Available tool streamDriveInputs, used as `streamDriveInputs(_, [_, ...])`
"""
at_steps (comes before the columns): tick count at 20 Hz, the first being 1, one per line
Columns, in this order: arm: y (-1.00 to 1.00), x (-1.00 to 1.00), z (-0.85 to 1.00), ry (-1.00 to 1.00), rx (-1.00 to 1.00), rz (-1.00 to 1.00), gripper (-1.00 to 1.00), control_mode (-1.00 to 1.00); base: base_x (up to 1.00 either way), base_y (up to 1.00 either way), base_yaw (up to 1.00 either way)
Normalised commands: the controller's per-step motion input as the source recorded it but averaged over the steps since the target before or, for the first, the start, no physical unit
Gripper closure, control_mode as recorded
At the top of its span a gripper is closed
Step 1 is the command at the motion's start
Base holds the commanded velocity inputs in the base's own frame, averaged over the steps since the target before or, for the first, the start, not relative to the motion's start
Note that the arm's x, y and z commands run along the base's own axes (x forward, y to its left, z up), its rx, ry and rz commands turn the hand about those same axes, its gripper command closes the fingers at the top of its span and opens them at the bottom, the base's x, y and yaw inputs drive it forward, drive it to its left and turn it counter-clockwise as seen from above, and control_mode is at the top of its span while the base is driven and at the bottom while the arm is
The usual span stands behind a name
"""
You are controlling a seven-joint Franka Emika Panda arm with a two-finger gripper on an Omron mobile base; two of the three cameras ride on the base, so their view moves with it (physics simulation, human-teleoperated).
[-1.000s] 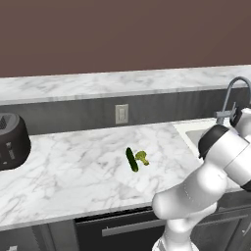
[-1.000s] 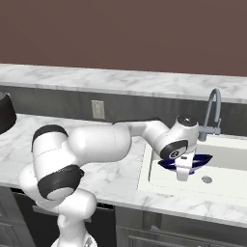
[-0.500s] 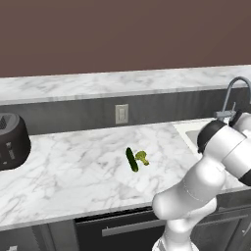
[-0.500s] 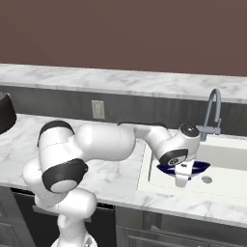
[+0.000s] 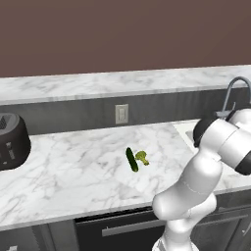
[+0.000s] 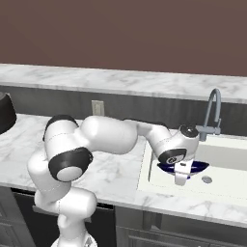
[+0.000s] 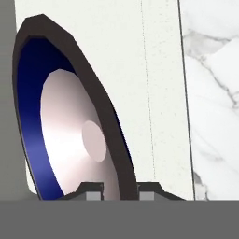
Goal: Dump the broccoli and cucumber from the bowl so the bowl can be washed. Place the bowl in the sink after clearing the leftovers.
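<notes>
Leftovers are already lying out on the marble counter [image 5: 73, 171]: the cucumber [image 5: 131, 160] and the broccoli [image 5: 142, 157] are resting side by side, just about touching, well apart from the basin, which suggests the dumping step is done and only the bowl remains to be dealt with. In the right base view the arm is reaching down over the sink [image 6: 226, 157], and the gripper [image 6: 181, 177] is holding the bowl [image 6: 193, 167] inside the basin, low and near the front-left part, with the drain just beside it and the gooseneck faucet [image 6: 212, 111] standing behind. In the hand view the two dark fingertips [image 7: 93, 190] are sitting close together on either side of the bowl's dark rim, so the pincer is clamped on the bowl's edge rather than cupping it; that thin pinch is probably why the bowl [image 7: 70, 135] is hanging tilted, its white inside facing the camera. Pale sink wall is filling the space behind the bowl there, with marble beyond its edge. Whether the bowl's bottom is touching the basin floor cannot be told. Judging by this, the grasp is nearly complete, and the next move calls for lifting gently.
</notes>
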Motion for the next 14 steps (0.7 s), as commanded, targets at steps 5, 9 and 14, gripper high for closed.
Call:
streamDriveInputs(5, [0.0, 0.17, -0.25, 0.0, 0.0, 0.0, 1.0, -1.0, 0.0, 0.0, 0.0])
streamDriveInputs(9, [0.0, 0.1, -0.33, 0.0, 0.02, 0.0, 1.0, -1.0, 0.0, 0.0, 0.0])
streamDriveInputs(14, [0.0, 0.14, -0.17, -0.01, 0.0, 0.0, 1.0, -1.0, 0.0, 0.0, 0.0])
